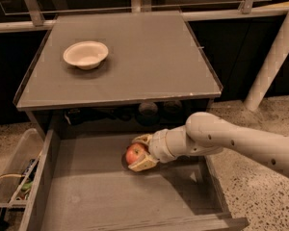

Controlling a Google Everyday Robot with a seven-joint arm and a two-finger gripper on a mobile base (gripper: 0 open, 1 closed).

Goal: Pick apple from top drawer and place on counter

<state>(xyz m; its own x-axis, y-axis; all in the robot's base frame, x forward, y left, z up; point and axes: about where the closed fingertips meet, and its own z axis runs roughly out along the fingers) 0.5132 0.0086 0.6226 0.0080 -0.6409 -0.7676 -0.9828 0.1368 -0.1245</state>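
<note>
The red apple point(134, 153) sits in the open top drawer point(86, 196), near its back middle. My gripper point(142, 152) reaches in from the right on a pale arm, with one finger behind the apple and one in front of it, closed around it. The apple seems to rest on or just above the drawer bottom. The counter point(149, 57) lies above the drawer, a flat grey-brown top.
A shallow cream bowl point(85, 55) stands on the counter's left part. A clear plastic bin point(12, 177) of clutter hangs left of the drawer. A pale post point(272, 57) leans at the right. Speckled floor lies to the right.
</note>
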